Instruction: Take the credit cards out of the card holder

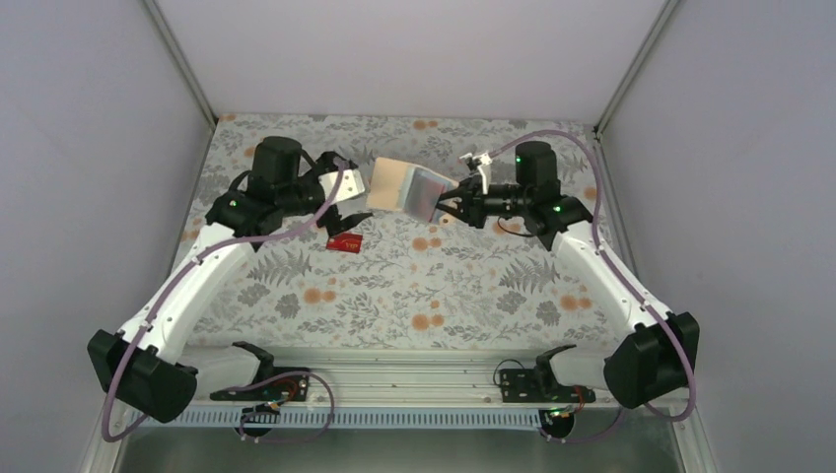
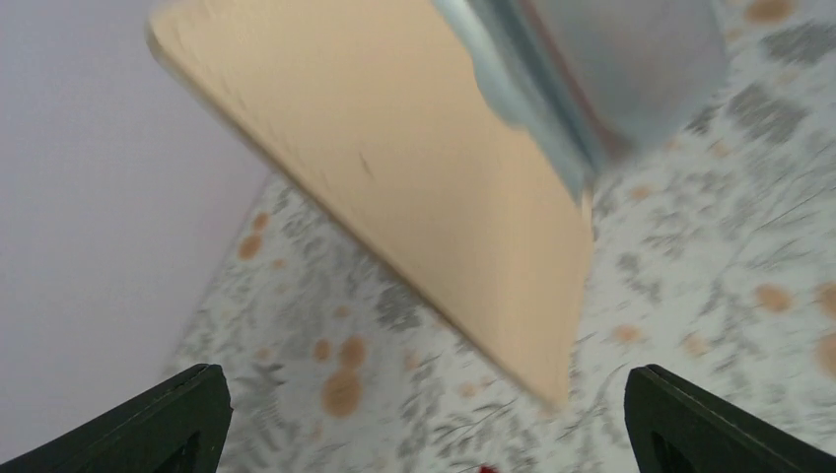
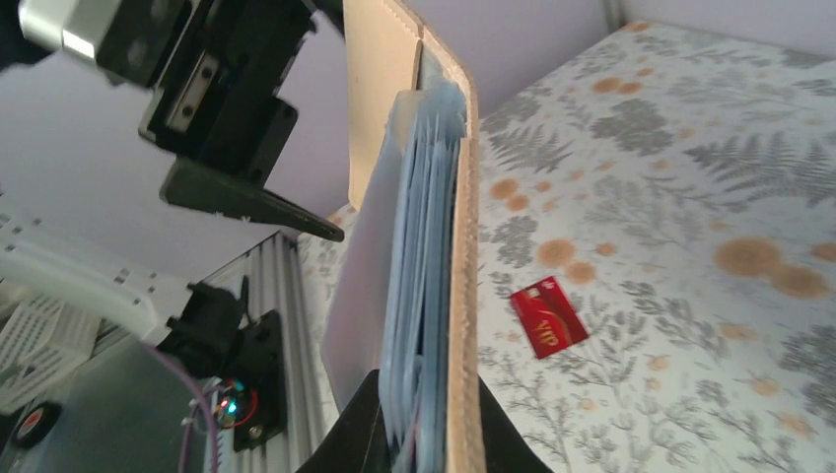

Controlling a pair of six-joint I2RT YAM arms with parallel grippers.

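Observation:
The card holder (image 1: 394, 183), tan outside and pale blue-grey inside, is held in the air at the back of the table, one panel pinched in my right gripper (image 1: 451, 209), which is shut on it. In the right wrist view the card holder (image 3: 459, 227) stands edge-on between the black fingers of my right gripper (image 3: 426, 439). One red credit card (image 1: 344, 242) lies flat on the floral cloth, and the same card (image 3: 549, 316) shows in the right wrist view. My left gripper (image 1: 342, 221) hangs open above that card with nothing between its fingers. From the left wrist, the card holder (image 2: 424, 197) fills the view ahead of the left gripper (image 2: 426, 434).
The floral cloth (image 1: 414, 286) covers the table. Grey walls close in the back and both sides. An aluminium rail (image 1: 414, 379) with both arm bases runs along the near edge.

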